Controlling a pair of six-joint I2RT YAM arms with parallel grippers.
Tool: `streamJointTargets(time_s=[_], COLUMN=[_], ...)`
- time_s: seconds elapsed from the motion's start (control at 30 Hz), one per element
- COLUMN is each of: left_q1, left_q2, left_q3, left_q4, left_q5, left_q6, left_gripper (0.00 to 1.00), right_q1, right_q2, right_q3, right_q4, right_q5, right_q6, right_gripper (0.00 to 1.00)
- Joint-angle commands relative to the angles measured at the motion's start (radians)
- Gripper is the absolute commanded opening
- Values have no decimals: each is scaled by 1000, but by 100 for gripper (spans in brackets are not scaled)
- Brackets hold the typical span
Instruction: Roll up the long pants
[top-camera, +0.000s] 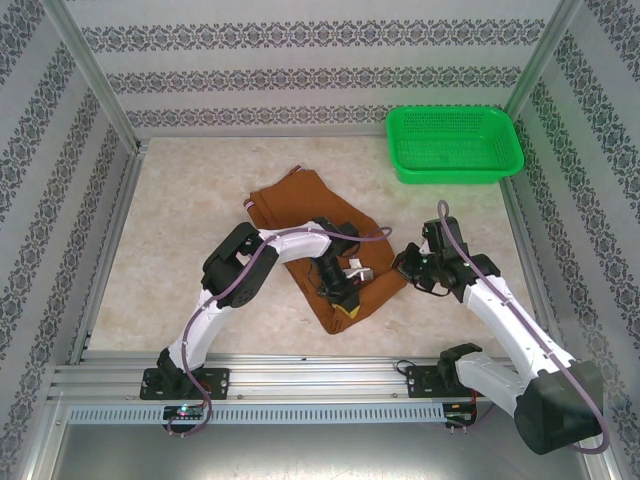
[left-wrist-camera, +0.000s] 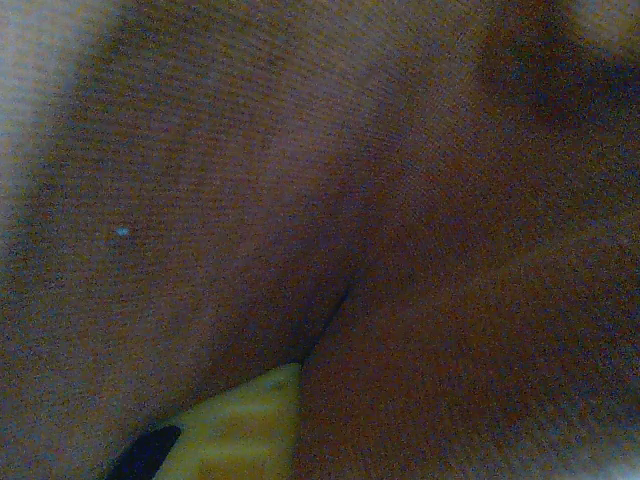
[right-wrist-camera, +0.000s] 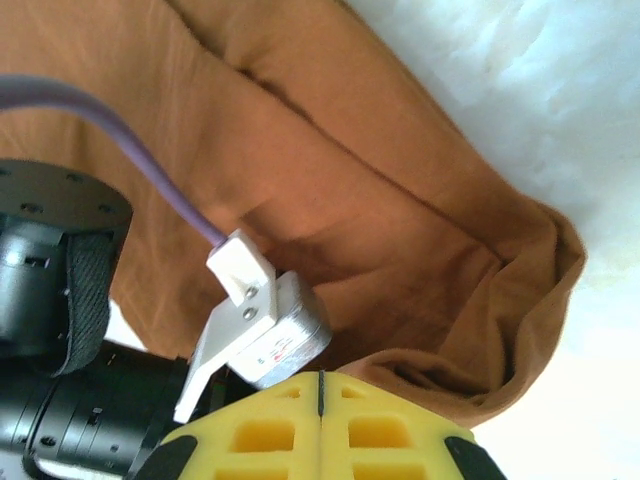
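Long pants: the long pants (top-camera: 290, 205) lie bunched and partly folded on the middle of the surface (top-camera: 180, 260), running from a pale-edged end at the far left towards a pointed corner at the near right.
Left fingers: the left fingers (top-camera: 347, 306) are down on that near corner, with the left arm (top-camera: 250, 265) reaching across the cloth from the left.
Left fingers, close view: the left wrist view is pressed against blurred brown cloth (left-wrist-camera: 400, 250). One yellow finger (left-wrist-camera: 250, 420) shows at the bottom edge, where two folds meet in a dark crease.
Left fingers, state: they are nearly closed, but I cannot tell whether they have any cloth.
Right fingers: the right fingers (top-camera: 403, 262) sit at the right edge of the pants, holding the cloth up off the surface.
Right fingers, state: in the right wrist view the two yellow fingers (right-wrist-camera: 320, 385) are pressed together along a thin dark seam, with the edge of the cloth held between them.
Cloth by the right fingers: a curled, open hem of the pants (right-wrist-camera: 330, 170) lies just beyond and to the right of the tips.
In the way: the left arm's black wrist (right-wrist-camera: 60, 300), its white block (right-wrist-camera: 270, 330) and a purple cable (right-wrist-camera: 150, 160) crowd the space just left of the right fingers.
Other things: a green basket (top-camera: 455, 172) stands at the far right corner, well apart from the pants.
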Motion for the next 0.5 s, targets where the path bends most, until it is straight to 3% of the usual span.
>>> streamJointTargets(time_s=[0.0,0.3,0.47], left_q1=[-1,-1,0], left_q2=[16,9,-2], left_q3=[-34,-20,-28], left_q4=[10,12,1], left_q5=[-90,-93,-105], left_q6=[-1,29,47], left_gripper=[8,12,14], right_q1=[36,56,57], right_q2=[-11,177,317], right_q3=[5,-108,-104], right_q4=[-15,140,160], right_q5=[-7,-29,23], right_q6=[15,58,43], right_gripper=[0,0,0])
